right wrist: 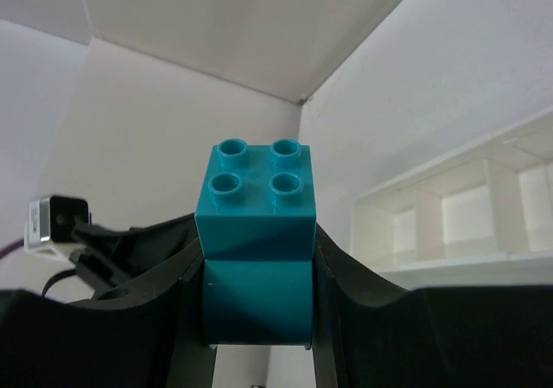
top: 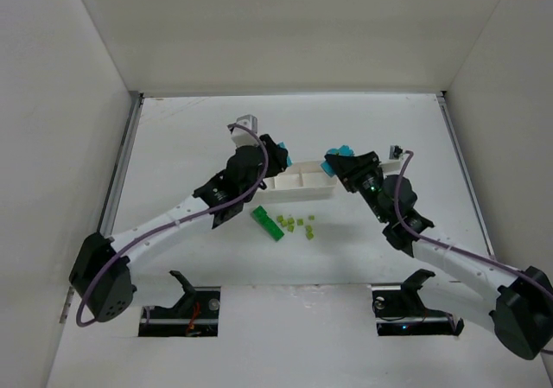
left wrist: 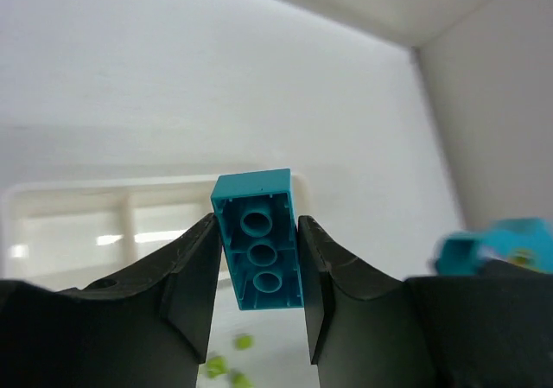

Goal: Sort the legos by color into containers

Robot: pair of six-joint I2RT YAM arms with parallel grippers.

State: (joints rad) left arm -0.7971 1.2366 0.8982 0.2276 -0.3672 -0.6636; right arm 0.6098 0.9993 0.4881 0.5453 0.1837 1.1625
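My left gripper point(left wrist: 257, 276) is shut on a cyan brick point(left wrist: 259, 250), gripping its long sides with the hollow underside facing the camera. From above, that gripper point(top: 279, 158) hangs over the left end of the white tray point(top: 298, 183) of containers. My right gripper point(right wrist: 257, 319) is shut on a cyan stack point(right wrist: 255, 232) of two bricks, studs up. Seen from above, it point(top: 337, 163) is raised by the tray's right end. A long green brick point(top: 267, 223) and several yellow-green pieces point(top: 299, 224) lie on the table in front of the tray.
White walls enclose the table on three sides. In the right wrist view the tray compartments point(right wrist: 458, 215) lie to the right and a small grey camera block point(right wrist: 52, 219) on a cable sits to the left. Two black stands point(top: 186, 289) sit at the near edge.
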